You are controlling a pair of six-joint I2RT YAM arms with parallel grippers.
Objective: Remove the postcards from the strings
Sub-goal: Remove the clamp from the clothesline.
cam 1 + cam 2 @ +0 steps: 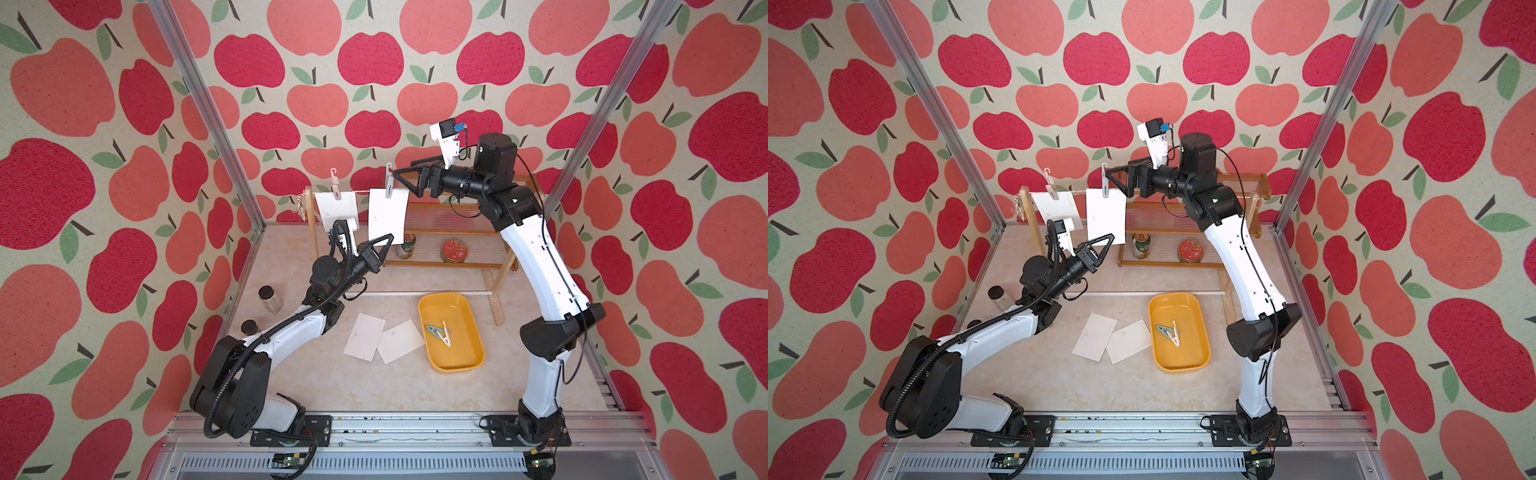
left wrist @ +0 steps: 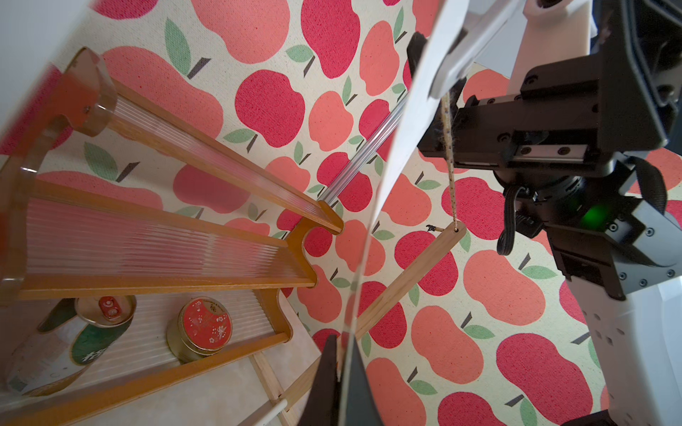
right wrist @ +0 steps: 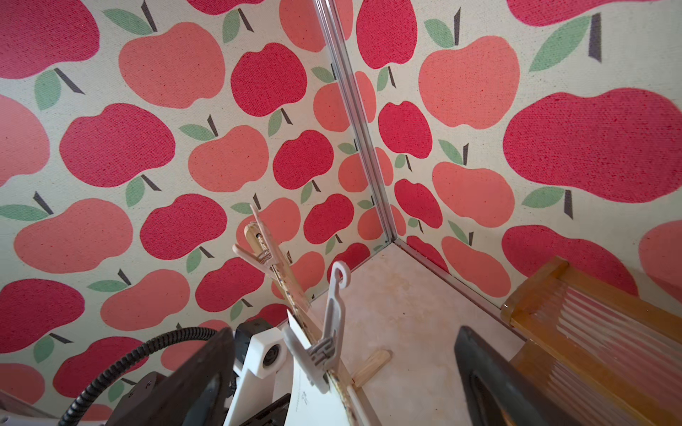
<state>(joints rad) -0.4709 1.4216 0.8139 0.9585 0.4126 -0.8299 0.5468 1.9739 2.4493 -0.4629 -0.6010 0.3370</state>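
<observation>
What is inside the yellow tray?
A green clothespin and a white clothespin lie touching on the floor of the yellow tray. Nothing else shows inside; only the bit of floor under them is hidden.

Shelf (image 1: 457,231) close behind hanging postcards (image 1: 388,216)

The hanging postcard (image 1: 388,216) shows as matt white paper, clipped by a clothespin (image 3: 328,328) of smooth pale plastic onto rough, fuzzy twisted twine (image 2: 448,155). The shelf (image 2: 166,284) gleams in glossy varnished wood with ribbed clear panels, and the tray (image 1: 457,353) is shiny yellow plastic. The walls (image 3: 147,147) look like coarse woven cloth, fully matt.
</observation>
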